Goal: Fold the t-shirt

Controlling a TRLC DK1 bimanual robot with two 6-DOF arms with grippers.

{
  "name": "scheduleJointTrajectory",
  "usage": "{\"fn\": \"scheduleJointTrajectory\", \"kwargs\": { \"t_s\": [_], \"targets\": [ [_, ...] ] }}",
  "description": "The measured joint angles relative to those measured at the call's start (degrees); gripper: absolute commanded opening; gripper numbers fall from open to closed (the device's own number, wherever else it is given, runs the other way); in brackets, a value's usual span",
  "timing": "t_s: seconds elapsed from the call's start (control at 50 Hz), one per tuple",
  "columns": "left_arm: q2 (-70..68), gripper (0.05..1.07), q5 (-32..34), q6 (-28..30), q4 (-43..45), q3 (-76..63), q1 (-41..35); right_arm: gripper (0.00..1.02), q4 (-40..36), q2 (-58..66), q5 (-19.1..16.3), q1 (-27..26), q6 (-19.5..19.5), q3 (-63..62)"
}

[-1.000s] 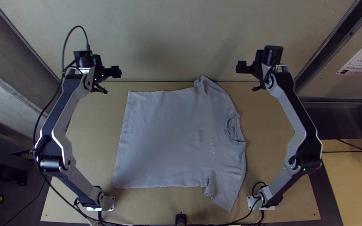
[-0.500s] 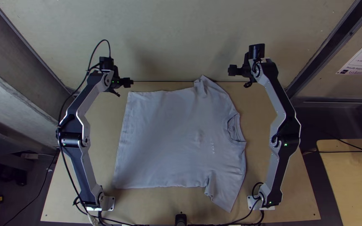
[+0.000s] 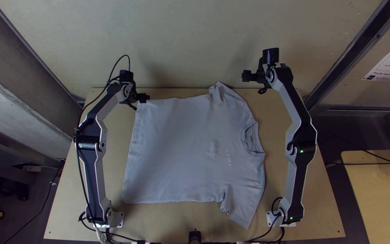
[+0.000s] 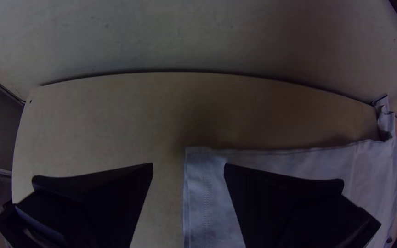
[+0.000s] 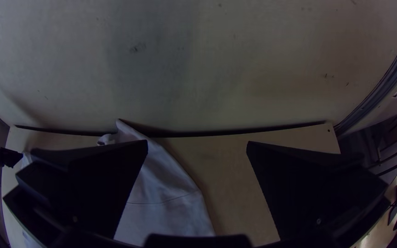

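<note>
In the top view my left gripper (image 3: 143,98) hangs over the far hem corner of the light grey t-shirt (image 3: 181,149). My right gripper (image 3: 245,77) is above the table's far edge, near the far sleeve. The shirt lies spread, hem to the left and collar to the right, with the sleeves bunched where they join. In the left wrist view my left gripper (image 4: 188,170) stands open, the shirt's hem corner (image 4: 203,183) lying below its gap. In the right wrist view my right gripper (image 5: 197,144) is open above the sleeve (image 5: 161,183) and bare wood.
The wooden table (image 3: 195,226) extends around the shirt. A pale wall (image 3: 195,40) rises past its far edge. A cable (image 3: 80,176) runs along the left arm. A small black post (image 3: 195,236) stands at the near edge.
The left gripper has moved right and nearer, up to the shirt's far hem corner. The right gripper has shifted a little to the left. The shirt lies as before.
</note>
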Motion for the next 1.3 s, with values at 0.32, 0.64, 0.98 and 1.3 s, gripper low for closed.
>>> {"fn": "scheduleJointTrajectory", "kwargs": {
  "t_s": [0.32,0.64,0.98,1.3],
  "targets": [
    [2.4,0.21,0.2,0.1,0.1,1.2,-0.4,0.99,0.0,1.2,0.0,0.0,0.9,0.0],
    [2.7,0.08,0.2,0.0,0.1,2.1,-1.0,0.99,0.0,4.7,-0.5,0.0,0.9,1.0],
    [1.1,0.08,0.2,-0.4,-0.4,2.2,-1.1,0.95,-0.4,10.4,-2.4,1.6,1.0,1.0],
    [-1.7,0.08,0.2,-0.4,-2.9,2.4,-2.1,0.89,-0.5,14.3,-2.4,3.8,1.0,1.0]
  ]
}}
